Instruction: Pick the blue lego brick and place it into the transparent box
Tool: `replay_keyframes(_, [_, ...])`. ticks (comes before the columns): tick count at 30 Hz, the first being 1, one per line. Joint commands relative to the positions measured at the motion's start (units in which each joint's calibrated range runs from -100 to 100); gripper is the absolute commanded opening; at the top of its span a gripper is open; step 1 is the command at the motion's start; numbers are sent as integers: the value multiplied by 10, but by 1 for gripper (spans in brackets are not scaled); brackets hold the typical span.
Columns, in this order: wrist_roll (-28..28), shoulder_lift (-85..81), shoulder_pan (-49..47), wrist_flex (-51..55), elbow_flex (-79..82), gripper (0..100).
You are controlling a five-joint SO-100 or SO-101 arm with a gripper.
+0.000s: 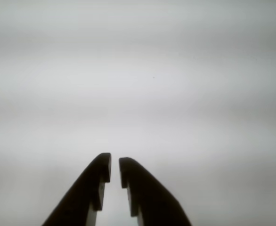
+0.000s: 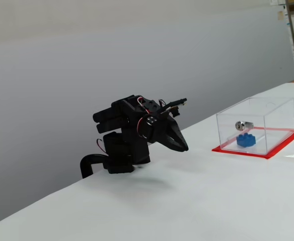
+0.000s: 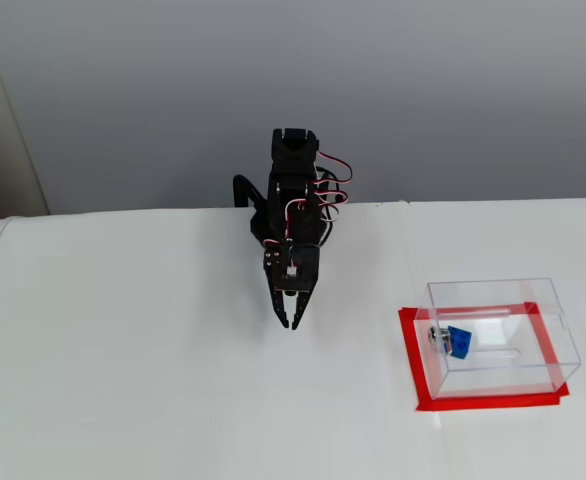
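Jaws of gripper [image 1: 115, 169] nearly closed, empty. Blue lego brick [image 3: 459, 342] sits inside transparent box [image 3: 548, 322]; likely light, rigid; grip its flat sides.

One robot arm [image 3: 291, 215] with one end effector [image 3: 289, 322] stands on one white counter [image 3: 173, 400]. There is one transparent box [image 3: 501, 335] on one red base [image 3: 413, 370]. Inside are one blue lego brick [image 3: 459, 342] and one silver lock cylinder [image 2: 244, 125].

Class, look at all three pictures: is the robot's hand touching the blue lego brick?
Apart. A fixed view shows the hand hanging over bare table, with white tabletop between it and the transparent box where the blue lego brick lies.
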Motion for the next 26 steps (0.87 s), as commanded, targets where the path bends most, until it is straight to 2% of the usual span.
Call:
replay_keyframes(1, [5,-8,6,15,9,2])
replay_keyframes(8, [8,-8,12,71,9,1])
replay_keyframes(26, [9,-6,7,70,4,1])
